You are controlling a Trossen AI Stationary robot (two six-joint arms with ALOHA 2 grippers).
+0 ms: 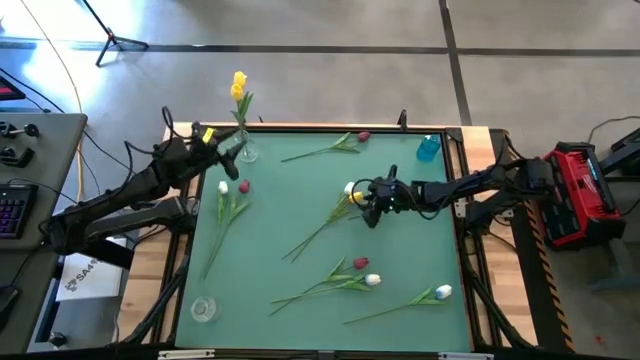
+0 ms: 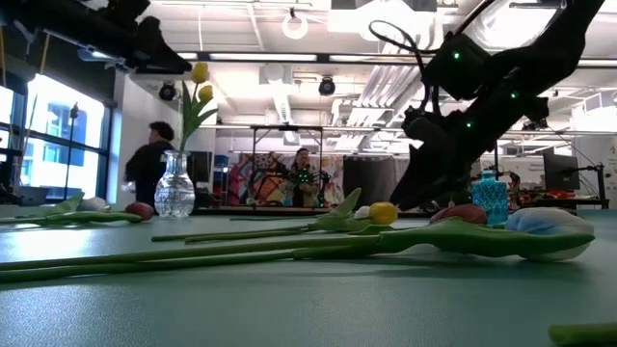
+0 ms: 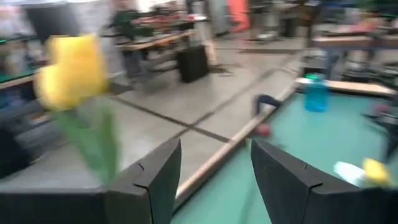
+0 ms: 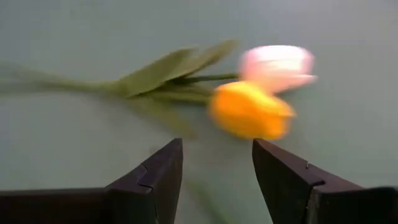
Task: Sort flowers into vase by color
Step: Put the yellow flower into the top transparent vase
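Yellow tulips (image 1: 239, 85) stand in a clear glass vase (image 1: 246, 151) at the table's far left; they also show in the low view (image 2: 200, 82). My left gripper (image 1: 229, 160) hovers open and empty beside that vase, and a yellow head (image 3: 71, 68) shows to one side of its fingers. A yellow tulip (image 4: 249, 112) and a white tulip (image 4: 277, 62) lie together near the table's middle (image 1: 351, 189). My right gripper (image 4: 216, 149) is open just above them, pointing down, and holds nothing. Other tulips lie flat on the table.
A blue vase (image 1: 428, 147) stands at the far right. A second clear vase (image 1: 203, 309) stands at the near left. Loose tulips lie at the far side (image 1: 340, 144), at the left (image 1: 228, 200), and near the front (image 1: 345, 280) (image 1: 420, 299). People stand in the room beyond (image 2: 149, 169).
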